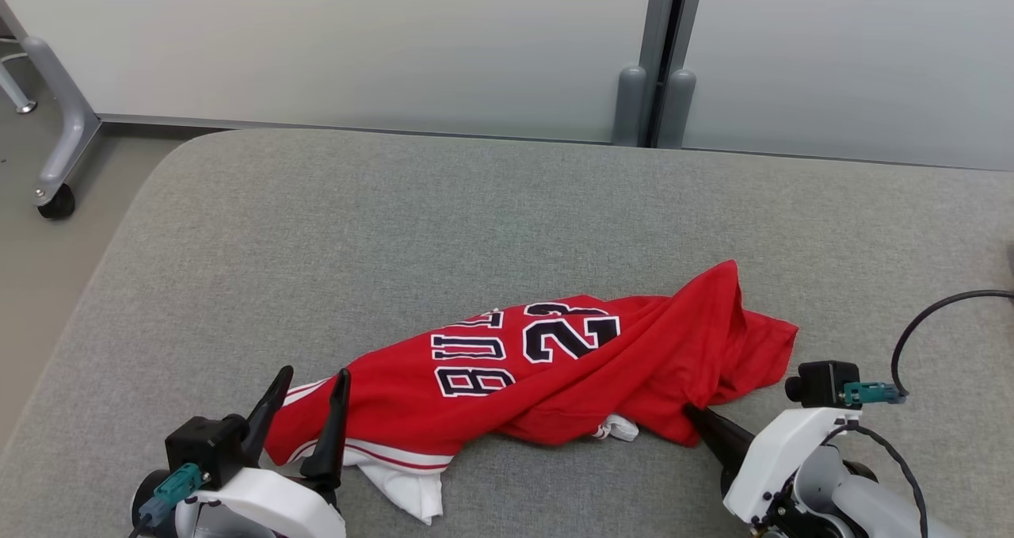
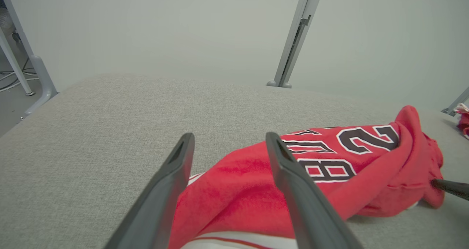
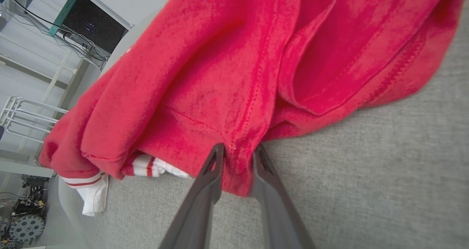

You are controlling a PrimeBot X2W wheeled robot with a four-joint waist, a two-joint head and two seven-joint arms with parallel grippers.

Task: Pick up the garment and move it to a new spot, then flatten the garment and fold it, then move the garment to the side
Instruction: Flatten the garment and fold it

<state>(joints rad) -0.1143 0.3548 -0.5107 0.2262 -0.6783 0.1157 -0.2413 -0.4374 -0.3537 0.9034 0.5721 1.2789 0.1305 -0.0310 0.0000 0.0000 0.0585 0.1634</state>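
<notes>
**Jersey bunched at the near edge, both claws at its ends**

Jersey (image 1: 547, 372) lies crumpled on the grey surface (image 1: 396, 229), close to its near edge and running from left of the middle toward the right side. I can read the black-and-white 23 (image 1: 570, 332) on its upper face, with lettering beside it. A white hem (image 1: 404, 475) with red stripes spills out at the left end, nearest the edge. The right end is heaped into a raised fold.

My left claw (image 1: 314, 373) is spread wide at the left end. From its own wrist camera the two fingers stand apart with red cloth showing between them; I cannot tell whether they touch it.

My right claw (image 1: 697, 415) has its tips tucked in against the right end, low on the near side. From its wrist camera the right claw (image 3: 238, 148) has a seamed fold of red cloth sitting between its two fingers, which stand slightly apart. I cannot tell whether they are pinching that fold or merely bracket it.
</notes>
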